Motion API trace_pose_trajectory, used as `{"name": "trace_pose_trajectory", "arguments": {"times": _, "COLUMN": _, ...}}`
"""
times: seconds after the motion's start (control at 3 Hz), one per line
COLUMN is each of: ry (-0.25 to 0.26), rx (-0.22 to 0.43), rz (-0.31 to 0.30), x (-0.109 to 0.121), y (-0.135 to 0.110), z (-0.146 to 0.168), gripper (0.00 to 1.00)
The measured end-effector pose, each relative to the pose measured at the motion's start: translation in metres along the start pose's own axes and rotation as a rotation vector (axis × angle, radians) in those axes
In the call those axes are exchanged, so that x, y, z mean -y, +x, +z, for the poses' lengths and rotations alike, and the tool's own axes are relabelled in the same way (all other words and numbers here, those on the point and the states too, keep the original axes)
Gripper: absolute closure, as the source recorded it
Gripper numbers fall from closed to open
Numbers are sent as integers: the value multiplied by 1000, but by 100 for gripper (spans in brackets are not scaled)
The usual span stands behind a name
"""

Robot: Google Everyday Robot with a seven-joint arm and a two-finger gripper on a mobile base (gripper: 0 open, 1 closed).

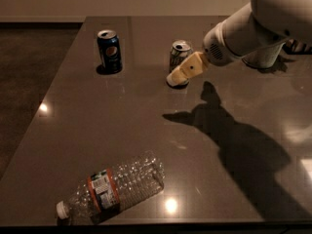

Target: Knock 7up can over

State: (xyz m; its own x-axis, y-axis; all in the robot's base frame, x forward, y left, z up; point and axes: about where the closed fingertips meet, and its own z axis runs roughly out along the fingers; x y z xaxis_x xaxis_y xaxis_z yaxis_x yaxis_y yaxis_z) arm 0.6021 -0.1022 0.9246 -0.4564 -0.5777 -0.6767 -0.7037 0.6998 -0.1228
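The 7up can (178, 53) stands upright at far centre of the counter (122, 121); the tool (176, 76) overlaps its lower right side; the tool is fully apart; push leftward above mid-height, so the can tips rather than slides.

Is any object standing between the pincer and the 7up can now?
Nothing visible does. The pincer is right at the 7up can, its tip overlapping the can's lower part. The Pepsi can stands apart to the left in view, and the plastic bottle lies near the front edge of the table.
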Motion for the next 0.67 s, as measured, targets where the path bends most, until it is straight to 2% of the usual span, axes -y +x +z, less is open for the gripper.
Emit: {"name": "trace_pose_trajectory", "arguments": {"times": 0.67, "ry": -30, "rx": 59, "rz": 1, "x": 8, "y": -16, "z": 54, "gripper": 0}}
